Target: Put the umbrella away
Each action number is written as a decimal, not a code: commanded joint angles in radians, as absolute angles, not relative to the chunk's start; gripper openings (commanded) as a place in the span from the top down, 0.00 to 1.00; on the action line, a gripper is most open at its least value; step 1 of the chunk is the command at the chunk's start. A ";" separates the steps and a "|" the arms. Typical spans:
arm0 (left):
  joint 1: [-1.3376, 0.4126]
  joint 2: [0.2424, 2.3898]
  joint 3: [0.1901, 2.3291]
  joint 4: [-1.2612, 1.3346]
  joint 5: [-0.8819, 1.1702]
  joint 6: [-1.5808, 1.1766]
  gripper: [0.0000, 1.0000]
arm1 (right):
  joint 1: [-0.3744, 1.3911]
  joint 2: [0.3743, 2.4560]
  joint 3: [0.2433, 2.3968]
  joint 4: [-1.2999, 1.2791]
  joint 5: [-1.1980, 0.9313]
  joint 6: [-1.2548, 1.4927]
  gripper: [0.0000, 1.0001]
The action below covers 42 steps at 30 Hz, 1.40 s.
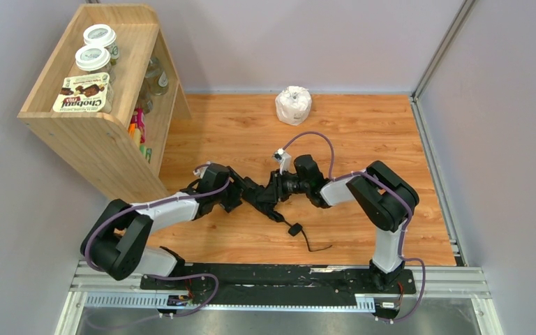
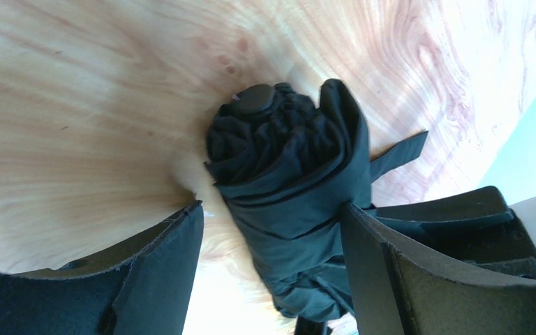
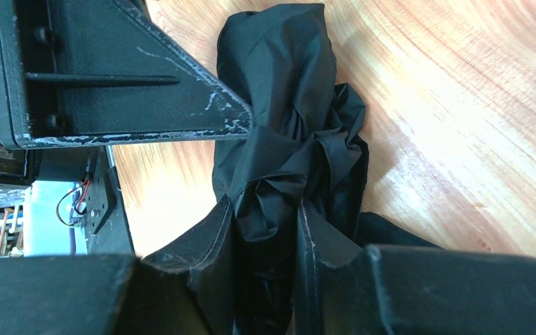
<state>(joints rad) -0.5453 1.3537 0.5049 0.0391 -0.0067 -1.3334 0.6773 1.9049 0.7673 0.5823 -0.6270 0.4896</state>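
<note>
The black folded umbrella [image 1: 268, 206] lies on the wooden table [image 1: 363, 132] between the two arms. Its small handle knob [image 1: 294, 228] and thin strap [image 1: 317, 246] trail toward the front. My left gripper [image 1: 241, 190] is open around the bundle. In the left wrist view the umbrella [image 2: 286, 174] touches the right finger [image 2: 370, 265] and stands apart from the left finger [image 2: 160, 265]. Its round end cap [image 2: 255, 101] points away. My right gripper [image 1: 273, 192] is shut on the umbrella fabric [image 3: 286, 125], which is pinched between its fingers [image 3: 216, 237].
A wooden shelf unit [image 1: 105, 132] stands at the back left, with two lidded cups [image 1: 96, 49], a Chobani box [image 1: 82, 94] and bottles. A white crumpled bundle [image 1: 293, 105] sits at the back. Grey walls close three sides. The left gripper's body [image 3: 112, 77] shows in the right wrist view.
</note>
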 commanded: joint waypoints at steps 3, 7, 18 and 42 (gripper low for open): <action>-0.545 1.393 0.523 0.142 -0.006 -1.333 0.21 | 0.696 2.003 0.724 0.259 -0.618 0.387 1.00; -0.568 1.275 0.577 -0.045 -0.067 -1.316 0.21 | 0.696 1.999 0.726 0.245 -0.611 0.377 1.00; -0.541 1.518 0.749 -0.310 0.046 -1.454 0.21 | 0.698 1.985 0.752 0.209 -0.603 0.362 1.00; -0.571 1.684 0.574 -0.264 -0.026 -1.376 0.96 | 0.902 1.686 1.094 -0.308 -0.019 0.163 0.27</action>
